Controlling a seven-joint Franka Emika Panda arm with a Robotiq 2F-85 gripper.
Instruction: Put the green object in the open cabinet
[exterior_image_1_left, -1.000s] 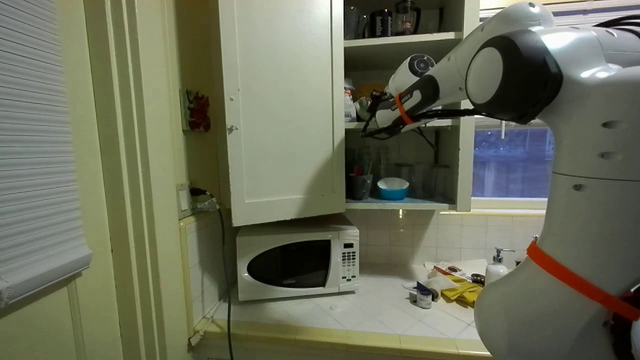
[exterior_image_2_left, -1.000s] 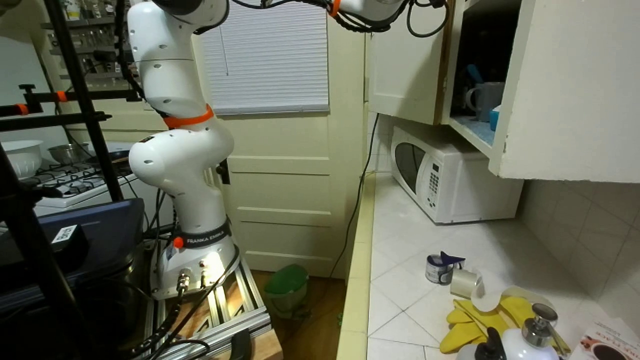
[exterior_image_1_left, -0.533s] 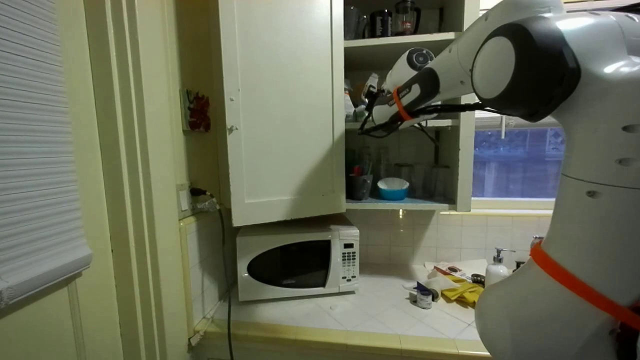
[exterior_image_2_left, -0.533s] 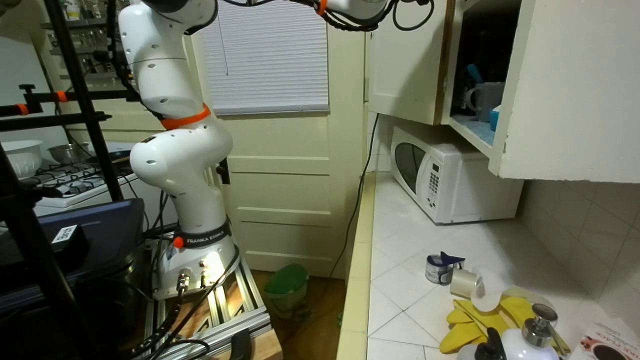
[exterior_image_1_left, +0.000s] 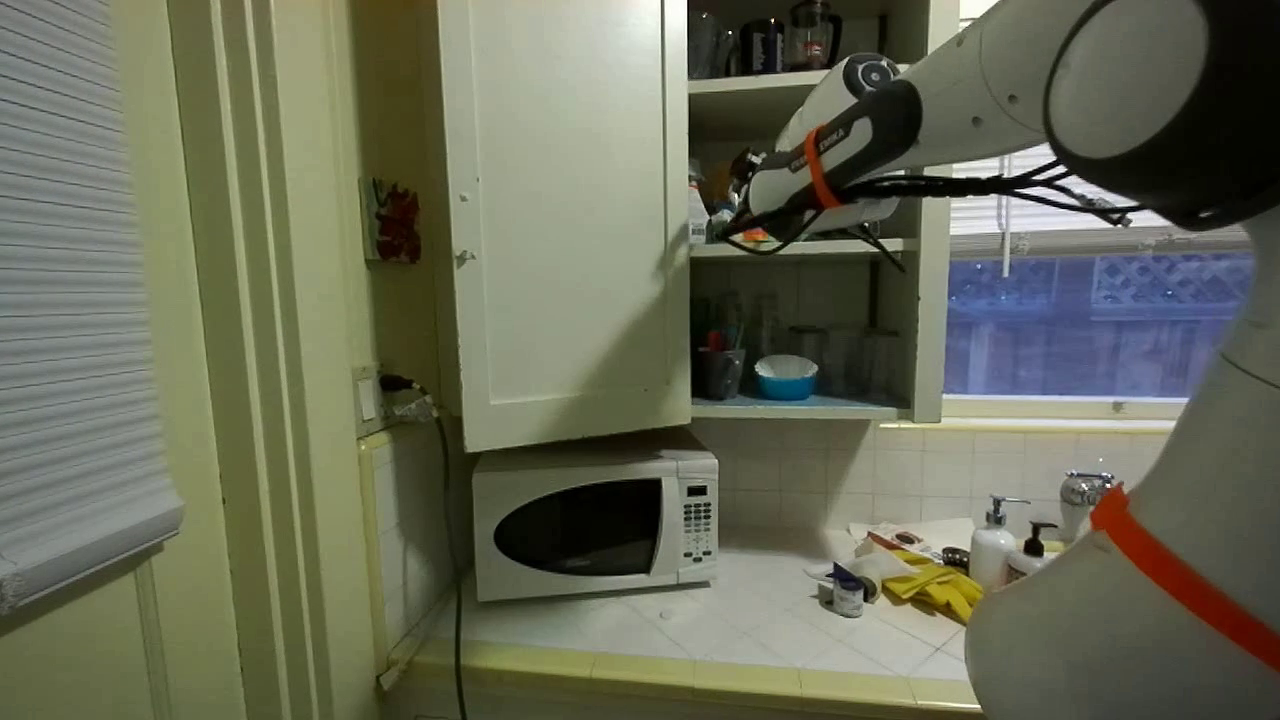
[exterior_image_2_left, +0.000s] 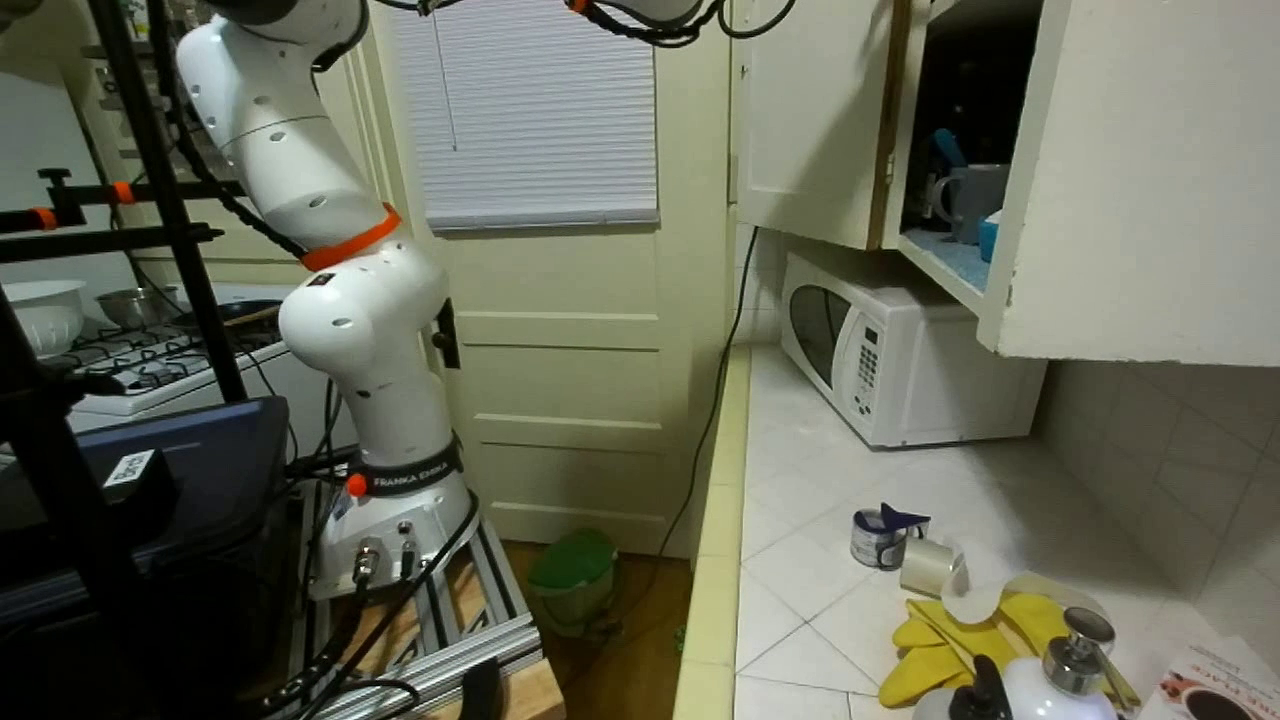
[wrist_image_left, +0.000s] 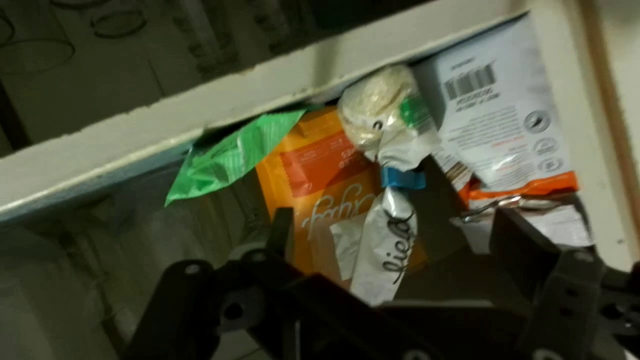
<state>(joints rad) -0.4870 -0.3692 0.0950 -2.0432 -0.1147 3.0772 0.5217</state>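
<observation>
The green object (wrist_image_left: 232, 152), a crinkled green packet, lies just behind the front edge of a shelf in the open cabinet (exterior_image_1_left: 930, 300), beside an orange pouch. My gripper (wrist_image_left: 399, 237) is open in the wrist view, its dark fingers (wrist_image_left: 283, 230) wide apart, and the packet lies outside them, off to the upper left. A white bag shows through the gap, apparently deeper in. In an exterior view the gripper (exterior_image_1_left: 745, 175) is mostly hidden by the wrist at the middle shelf. Elsewhere it is cut off by the top of the picture.
The cabinet door (exterior_image_1_left: 575, 220) hangs open beside the arm. The middle shelf holds the orange pouch (wrist_image_left: 325, 170), the clipped white bag (wrist_image_left: 387, 245) and a white packet (wrist_image_left: 500, 115). Below stands a teal bowl (exterior_image_1_left: 786, 380). A microwave (exterior_image_1_left: 590, 525) and yellow gloves (exterior_image_1_left: 930, 588) occupy the counter.
The arm has drawn back from the cabinet, and its wrist stands a little higher. A small orange patch now shows on the middle shelf below the wrist. Cabinet and counter things have not moved.
</observation>
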